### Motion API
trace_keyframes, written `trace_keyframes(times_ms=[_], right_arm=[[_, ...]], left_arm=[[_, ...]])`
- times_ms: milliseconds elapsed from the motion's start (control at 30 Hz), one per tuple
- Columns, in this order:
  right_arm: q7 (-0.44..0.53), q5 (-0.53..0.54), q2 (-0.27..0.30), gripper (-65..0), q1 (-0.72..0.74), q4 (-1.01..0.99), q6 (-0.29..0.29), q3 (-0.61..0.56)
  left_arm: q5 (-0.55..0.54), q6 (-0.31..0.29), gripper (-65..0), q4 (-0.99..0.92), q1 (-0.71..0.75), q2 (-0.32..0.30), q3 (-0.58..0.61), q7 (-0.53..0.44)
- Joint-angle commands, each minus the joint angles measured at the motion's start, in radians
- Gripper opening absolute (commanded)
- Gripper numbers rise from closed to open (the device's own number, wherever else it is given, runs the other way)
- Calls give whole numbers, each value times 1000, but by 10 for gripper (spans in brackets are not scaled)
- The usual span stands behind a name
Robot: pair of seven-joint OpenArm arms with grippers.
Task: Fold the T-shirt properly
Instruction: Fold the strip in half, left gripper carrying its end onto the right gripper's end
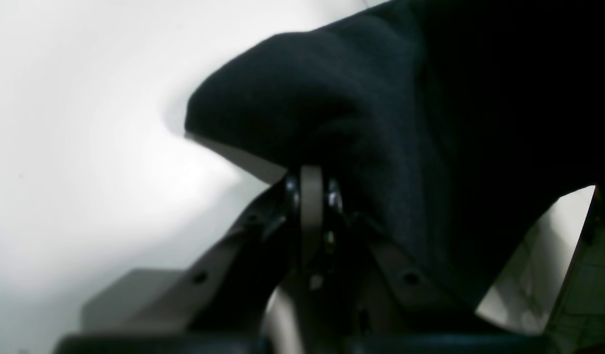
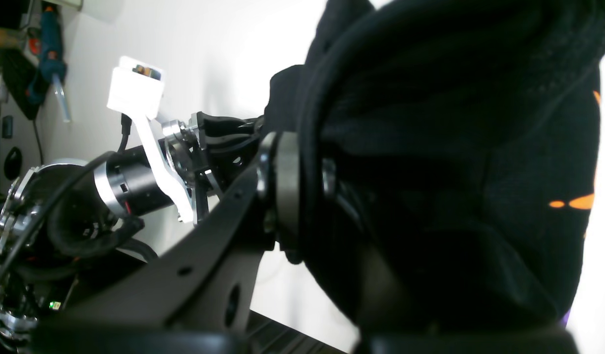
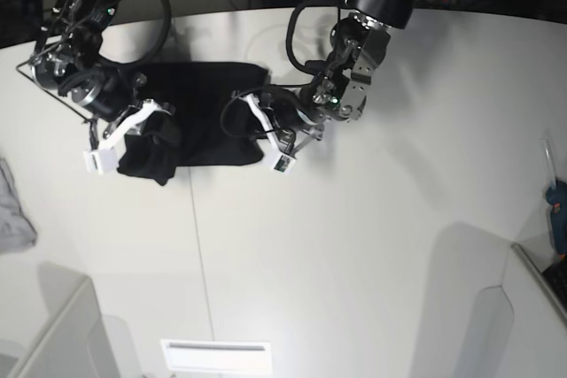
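The black T-shirt (image 3: 204,99) lies on the white table (image 3: 372,219), partly bunched. My right gripper (image 3: 152,141), on the left of the base view, is shut on a lifted bunch of the T-shirt's near left part. In the right wrist view this gripper (image 2: 302,187) pinches black cloth (image 2: 430,147) with orange print marks showing. My left gripper (image 3: 259,123) is shut on the T-shirt's near right edge. In the left wrist view this gripper (image 1: 312,196) grips a fold of the cloth (image 1: 332,98) held above the table.
A small grey cloth (image 3: 12,212) lies at the table's left edge. A blue tool (image 3: 558,205) sits at the far right edge. A white slotted plate (image 3: 217,349) is at the front. The left arm (image 2: 150,162) shows in the right wrist view.
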Motion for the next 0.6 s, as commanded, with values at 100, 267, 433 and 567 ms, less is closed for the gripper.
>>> trace_keyframes(times_ms=[100,267,433,567], right_arm=[[48,21,6,-650,8,5,-1,-4],[58,21,7,-650,2,-1,-7,-69],[60,-19,1,-650,-10,-3,-8,-86],[60,-89,-2,-650,-10,-14,-2,-87]], left_arm=[[-1,0,-650,73,12,5,0,-1],[5,0,-650,88,24,3,0,-1],[2,0,-650,91,41,-5,-2,-1],[2,0,-650,128,59,-22,-2,-1]])
